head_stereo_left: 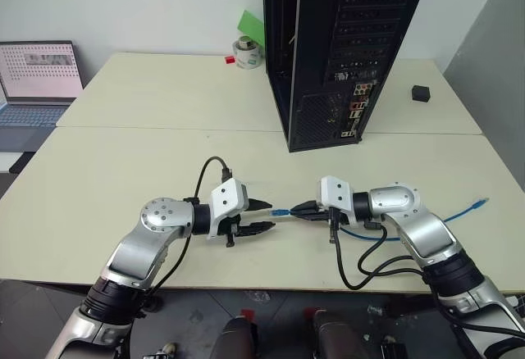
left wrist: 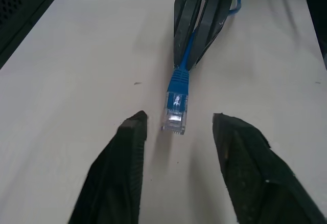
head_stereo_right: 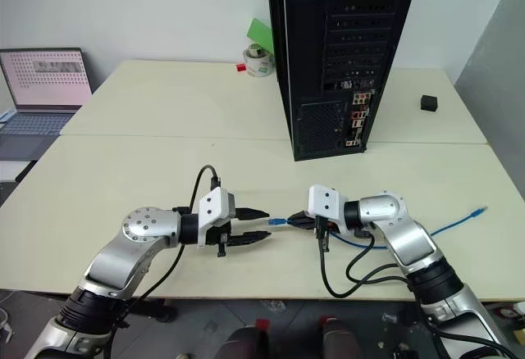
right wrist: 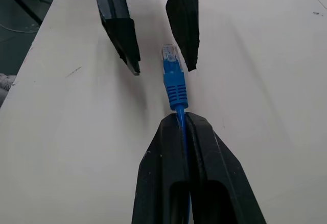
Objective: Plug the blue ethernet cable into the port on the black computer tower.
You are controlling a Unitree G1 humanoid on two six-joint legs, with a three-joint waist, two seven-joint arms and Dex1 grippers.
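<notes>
Nearest to me, both arms meet low over the front of the table (head_stereo_left: 123,154), my right gripper (head_stereo_left: 305,209) clamped tight on the blue ethernet cable (right wrist: 176,88) just behind its plug, my left gripper (head_stereo_left: 261,216) facing it with its two fingers (left wrist: 127,132) parted on either side of the clear plug tip, not touching it as far as I can judge. From the right gripper the cable trails back over the table to its loose far end (head_stereo_left: 480,204) near the right edge, well apart from the black computer tower (head_stereo_left: 344,47) standing at the back. I judge the cable light and limp: it will sag and swing unless held close to the plug, while the blue boot is stiffer and makes the better place to pinch; the clear plug is small, smooth and has a fragile latch, so I would grip its flat sides squarely rather than squeeze the tip. My wrist views give me what the head views cannot: the plug sitting between the left fingers with daylight either side, and the cord pinched in the seam of the right ones. My head views alone show the tower's rear panel with its coloured connectors (head_stereo_left: 354,113), too small for me to pick out the port.
</notes>
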